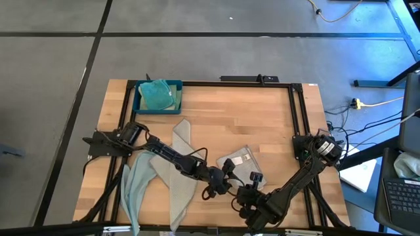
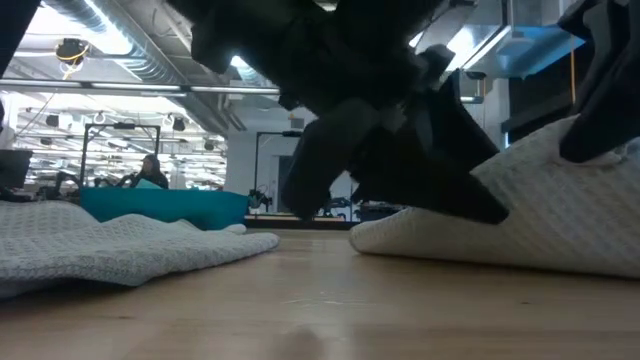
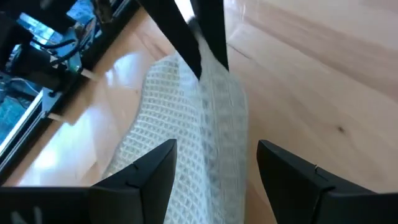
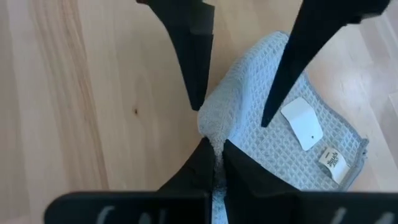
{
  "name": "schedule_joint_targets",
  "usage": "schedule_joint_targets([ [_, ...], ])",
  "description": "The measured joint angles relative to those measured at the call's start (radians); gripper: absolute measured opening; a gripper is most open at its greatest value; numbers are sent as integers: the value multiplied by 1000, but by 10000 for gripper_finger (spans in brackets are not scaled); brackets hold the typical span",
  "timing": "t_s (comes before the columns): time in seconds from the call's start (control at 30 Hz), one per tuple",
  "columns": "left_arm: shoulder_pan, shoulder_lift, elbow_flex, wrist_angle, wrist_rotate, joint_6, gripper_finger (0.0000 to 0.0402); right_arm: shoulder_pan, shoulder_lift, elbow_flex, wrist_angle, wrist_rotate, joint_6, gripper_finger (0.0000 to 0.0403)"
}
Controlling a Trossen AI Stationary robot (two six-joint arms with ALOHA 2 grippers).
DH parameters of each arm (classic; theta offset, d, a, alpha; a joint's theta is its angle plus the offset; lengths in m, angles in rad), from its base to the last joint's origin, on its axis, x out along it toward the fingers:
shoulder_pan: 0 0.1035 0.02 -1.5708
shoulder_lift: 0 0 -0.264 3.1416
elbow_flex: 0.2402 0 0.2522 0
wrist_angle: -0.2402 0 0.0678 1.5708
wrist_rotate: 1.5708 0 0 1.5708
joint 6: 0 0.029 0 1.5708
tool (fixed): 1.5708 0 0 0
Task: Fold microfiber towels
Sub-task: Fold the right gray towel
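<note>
At the far left of the table [image 1: 216, 124], a teal towel [image 1: 156, 94] is stowed in the dark blue tray [image 1: 139, 105], kept clear of the working area. Nearer, at the left edge, a pale blue towel [image 1: 134, 187] and a light grey towel [image 1: 176, 174] are laid out unfolded, presumably awaiting their turn. Toward the near centre, the left gripper [image 3: 214, 168] is held with its fingers partly open over the partly folded grey towel [image 4: 292, 143]; nothing is gripped by it. Just to the right, the right gripper [image 4: 214, 163] is pinched closed on that towel's edge, so the fabric is lifted into a ridge. This hold is judged to keep the fold in place.
</note>
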Motion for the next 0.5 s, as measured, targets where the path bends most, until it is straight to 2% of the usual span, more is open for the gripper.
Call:
schedule_joint_targets([
  [0.23,-7,-1,1,114,0,-76,212,-7,-1,0,4,15,-3,16],
  [0.5,-5,-1,1,51,-30,-134,187,-8,-2,0,4,19,-3,16],
])
